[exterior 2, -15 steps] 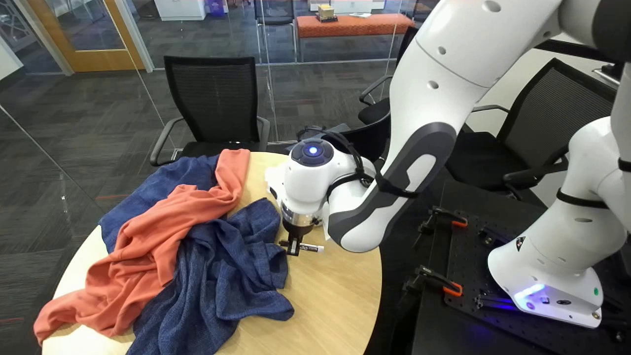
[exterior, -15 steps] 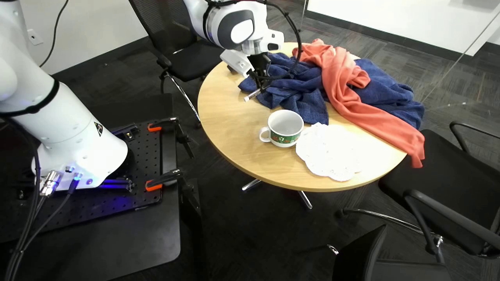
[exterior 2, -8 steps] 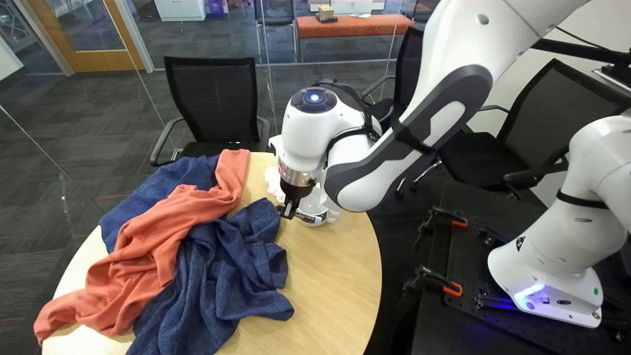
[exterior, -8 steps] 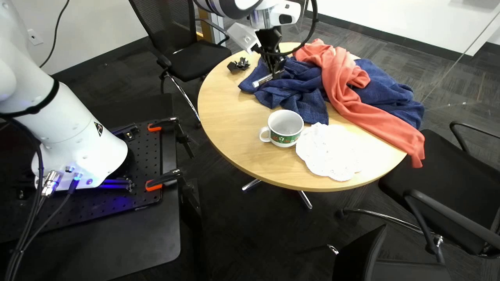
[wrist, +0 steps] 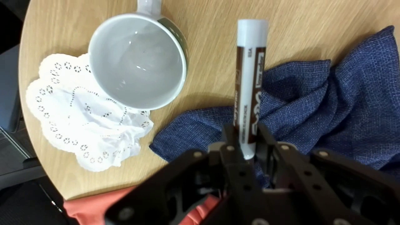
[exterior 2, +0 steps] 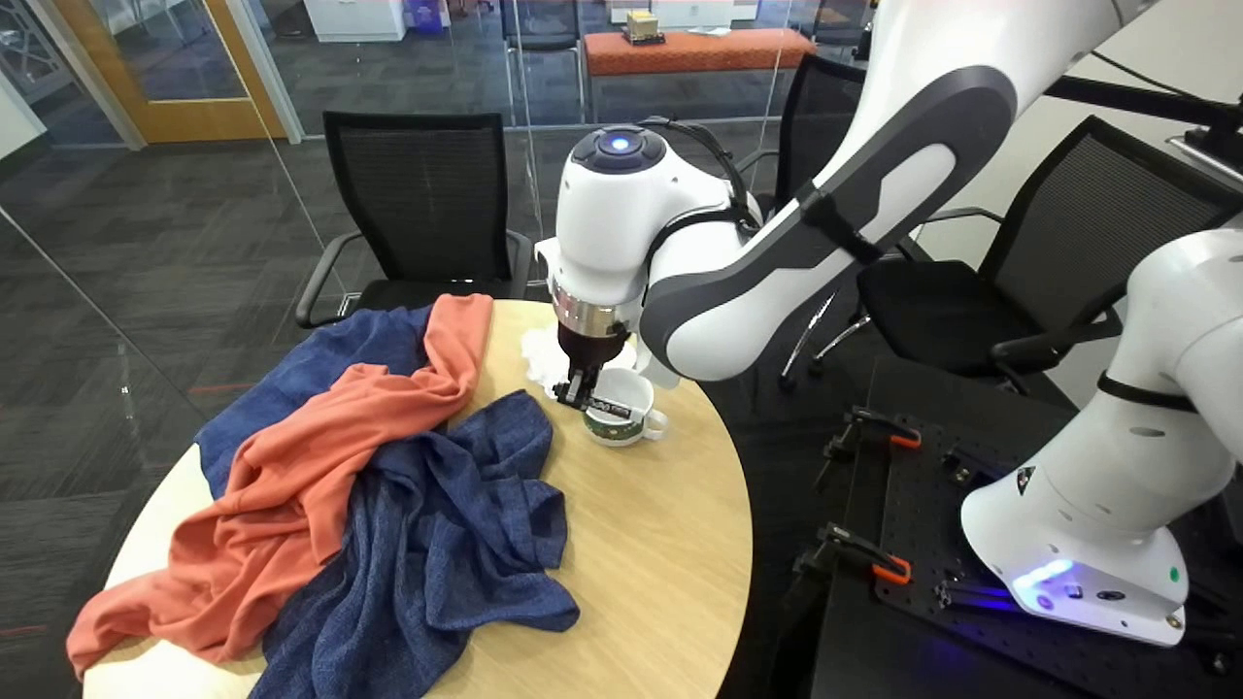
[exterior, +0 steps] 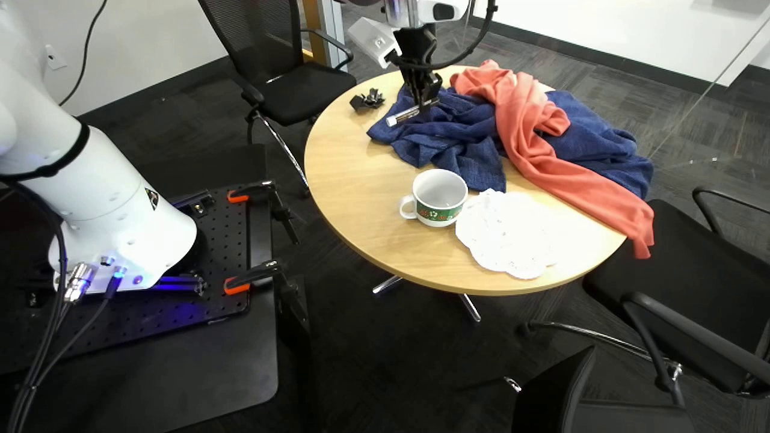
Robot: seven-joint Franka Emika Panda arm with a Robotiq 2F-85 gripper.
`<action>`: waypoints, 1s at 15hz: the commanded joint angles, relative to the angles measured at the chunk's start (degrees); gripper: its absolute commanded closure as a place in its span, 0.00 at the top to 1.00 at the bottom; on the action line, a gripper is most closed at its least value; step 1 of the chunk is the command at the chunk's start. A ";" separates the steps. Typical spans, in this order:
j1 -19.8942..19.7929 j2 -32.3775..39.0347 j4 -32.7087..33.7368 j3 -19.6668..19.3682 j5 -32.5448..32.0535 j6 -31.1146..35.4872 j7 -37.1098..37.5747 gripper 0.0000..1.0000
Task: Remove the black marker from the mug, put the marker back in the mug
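Note:
The black marker [wrist: 248, 84] has a dark body, a white label and pale ends. My gripper [wrist: 247, 134] is shut on the marker near one end, and most of its length sticks out beyond the fingers. The marker [exterior: 411, 113] is held lying roughly level above the table, in front of the blue cloth. The mug [wrist: 137, 62], white with a green patterned band, stands upright and looks empty in the wrist view. The mug [exterior: 440, 195] is apart from the gripper [exterior: 426, 103]. In an exterior view the marker [exterior 2: 612, 409] overlaps the mug [exterior 2: 607, 427].
A white lacy cloth [exterior: 508, 237] lies beside the mug. A crumpled dark blue cloth [exterior 2: 447, 524] and an orange cloth [exterior 2: 311, 485] cover much of the round table [exterior: 355, 174]. A small dark object [exterior: 367, 100] sits near the table edge. Chairs stand around.
My gripper has risen from close to the table with the marker still held. The arm no longer hides the small dark object or the mug. The mug and cloths have not moved.

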 commanded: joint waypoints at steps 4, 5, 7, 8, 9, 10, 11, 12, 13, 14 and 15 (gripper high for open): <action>-1.51 0.19 0.06 1.50 -0.55 -0.12 0.32 0.05; -0.79 0.49 -0.01 0.52 -2.42 1.21 3.44 0.05; 0.00 0.64 -0.28 -0.79 -5.31 3.63 8.38 0.05; 0.48 0.75 -0.33 -1.64 -7.32 4.90 11.56 0.05; 1.20 1.03 -0.21 -2.79 -10.13 5.96 15.16 0.05; 1.81 1.18 -0.12 -3.84 -12.58 6.88 18.32 0.05; 2.80 1.33 0.01 -5.41 -15.83 7.86 22.38 0.05; 3.99 1.56 0.22 -7.21 -19.32 8.61 26.56 0.05; 4.86 1.73 0.55 -8.60 -22.58 8.83 30.43 0.05; 5.76 1.94 0.83 -10.00 -25.66 9.02 34.18 0.05; 6.65 2.06 1.13 -11.27 -28.57 8.88 37.92 0.05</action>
